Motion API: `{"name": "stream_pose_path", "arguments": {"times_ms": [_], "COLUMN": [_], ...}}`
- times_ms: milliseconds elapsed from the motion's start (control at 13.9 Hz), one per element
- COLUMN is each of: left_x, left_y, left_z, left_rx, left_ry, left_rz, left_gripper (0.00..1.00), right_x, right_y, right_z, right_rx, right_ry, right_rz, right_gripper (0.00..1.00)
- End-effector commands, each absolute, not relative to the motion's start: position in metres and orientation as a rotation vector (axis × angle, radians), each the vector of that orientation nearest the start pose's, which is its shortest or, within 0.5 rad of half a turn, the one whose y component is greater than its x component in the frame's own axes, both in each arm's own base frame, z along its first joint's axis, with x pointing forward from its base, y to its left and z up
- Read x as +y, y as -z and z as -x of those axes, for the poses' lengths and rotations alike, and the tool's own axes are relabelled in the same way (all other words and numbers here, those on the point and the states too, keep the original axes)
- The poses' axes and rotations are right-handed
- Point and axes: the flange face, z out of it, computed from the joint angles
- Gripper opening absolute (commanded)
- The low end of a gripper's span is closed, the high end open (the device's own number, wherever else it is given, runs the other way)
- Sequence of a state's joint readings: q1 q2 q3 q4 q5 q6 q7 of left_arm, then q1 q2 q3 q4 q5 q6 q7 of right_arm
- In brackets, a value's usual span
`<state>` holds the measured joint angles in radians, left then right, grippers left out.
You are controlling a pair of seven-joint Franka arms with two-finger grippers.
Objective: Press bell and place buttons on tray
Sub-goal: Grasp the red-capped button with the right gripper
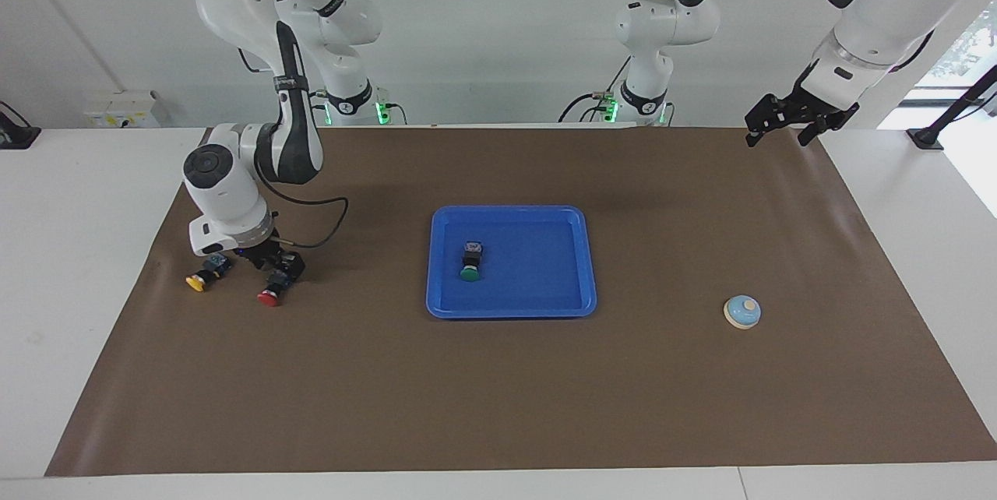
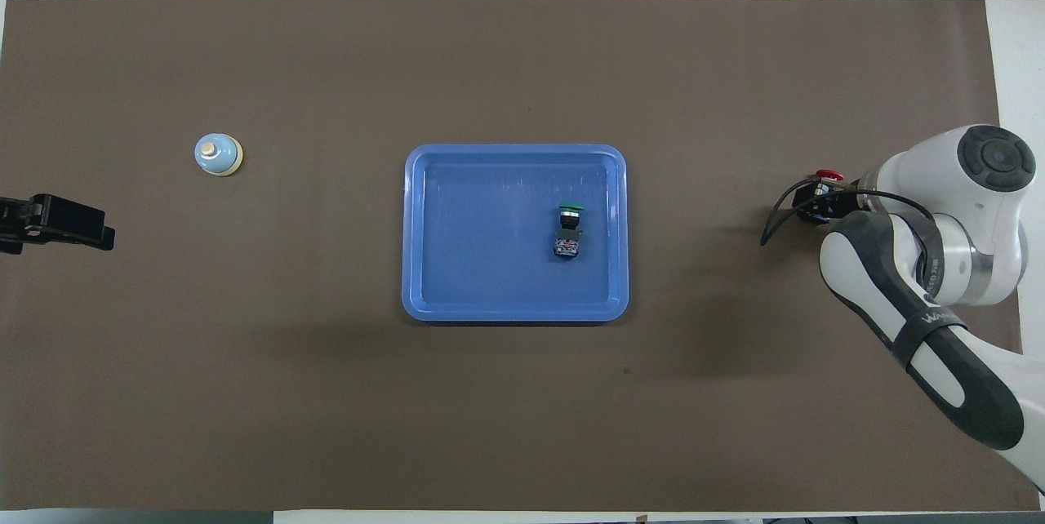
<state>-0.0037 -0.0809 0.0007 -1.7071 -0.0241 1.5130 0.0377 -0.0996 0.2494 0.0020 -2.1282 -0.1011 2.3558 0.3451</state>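
The blue tray (image 1: 545, 309) (image 2: 514, 150) lies mid-table. The green button (image 1: 470, 260) (image 2: 568, 228) lies on its side in it. The red button (image 1: 270, 295) (image 2: 828, 175) and the yellow button (image 1: 200, 279) lie on the mat at the right arm's end. My right gripper (image 1: 269, 265) (image 2: 816, 202) is down at the red button's black body, with the yellow one beside it. The arm hides the yellow button in the overhead view. The bell (image 1: 742, 311) (image 2: 218, 155) stands toward the left arm's end. My left gripper (image 1: 779, 138) (image 2: 82, 234) waits raised, open and empty, over the mat's edge.
A brown mat (image 1: 498, 406) (image 2: 522, 410) covers the table. White table margins lie around it. The right arm's cable (image 1: 327, 220) loops above the mat by its wrist.
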Motion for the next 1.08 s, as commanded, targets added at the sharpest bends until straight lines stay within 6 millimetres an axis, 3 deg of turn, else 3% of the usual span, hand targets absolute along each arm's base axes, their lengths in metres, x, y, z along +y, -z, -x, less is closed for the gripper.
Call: {"name": "stream_pose_path", "arguments": {"times_ms": [0, 216, 360, 504, 720, 936, 1008], "left_x": [-0.002, -0.002, -0.002, -0.002, -0.003, -0.003, -0.003], "left_y": [-0.602, -0.603, -0.602, -0.602, -0.602, -0.602, -0.602], "left_z": [-0.518, -0.518, -0.518, -0.518, -0.518, -0.518, -0.518], "left_rx": [0.064, 0.064, 0.064, 0.064, 0.066, 0.066, 0.066], "left_ry": [-0.182, -0.179, -0.182, -0.181, -0.182, -0.182, -0.182], "left_rz": [3.175, 3.176, 3.175, 3.175, 3.175, 3.175, 3.175], "left_gripper": [1.0, 1.0, 1.0, 1.0, 1.0, 1.0, 1.0], "right_x": [-0.051, -0.037, -0.008, 0.034, 0.131, 0.229, 0.26], "right_y": [-0.296, -0.313, -0.339, -0.375, -0.419, -0.432, -0.432], "right_z": [-0.562, -0.575, -0.59, -0.608, -0.614, -0.602, -0.602], "right_rx": [0.557, 0.517, 0.458, 0.372, 0.274, 0.173, 0.234], "right_ry": [0.018, 0.03, 0.007, -0.011, 0.006, -0.033, -0.064], "right_rz": [3.168, 3.177, 3.195, 3.212, 3.218, 3.172, 3.143], "right_gripper": [0.0, 0.0, 0.0, 0.0, 0.0, 0.0, 0.0]}}
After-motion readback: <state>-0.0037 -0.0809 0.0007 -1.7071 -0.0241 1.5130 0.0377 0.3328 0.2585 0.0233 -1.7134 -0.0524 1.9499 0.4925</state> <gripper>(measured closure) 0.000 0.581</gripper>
